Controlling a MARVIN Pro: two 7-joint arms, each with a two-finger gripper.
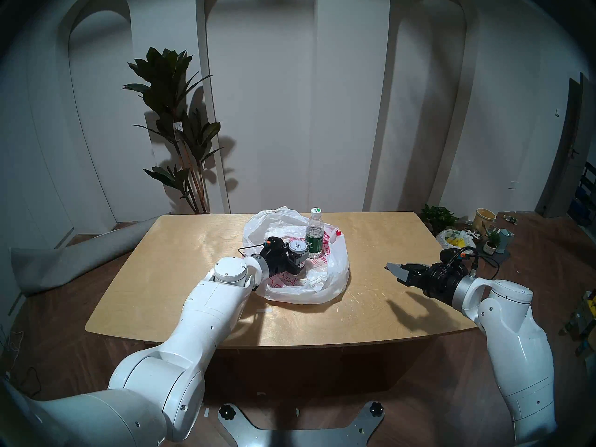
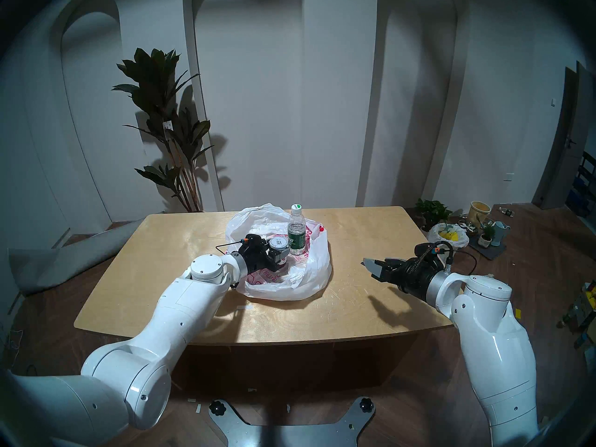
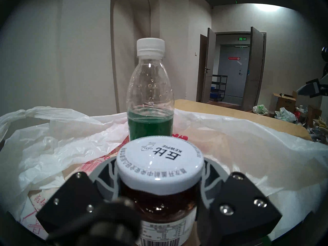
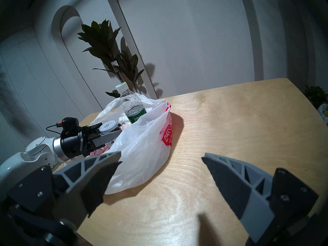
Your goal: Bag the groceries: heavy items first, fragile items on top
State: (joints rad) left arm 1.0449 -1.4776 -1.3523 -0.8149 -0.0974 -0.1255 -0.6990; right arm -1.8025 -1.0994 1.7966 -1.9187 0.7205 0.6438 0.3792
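Left jaws (image 3: pixel 159 192) hold jar (image 3: pixel 159 171) over bag (image 1: pixel 329 285), right beside standing bottle (image 1: pixel 314 235). Right jaws (image 4: pixel 161 162) wide, over table (image 1: pixel 193 243).

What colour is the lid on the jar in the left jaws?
White with dark printed text, on the jar; clearest in the left wrist view.

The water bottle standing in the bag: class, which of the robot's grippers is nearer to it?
Left. The left gripper, holding the jar, sits right beside the water bottle over the bag. The right gripper hangs open well off to the side.
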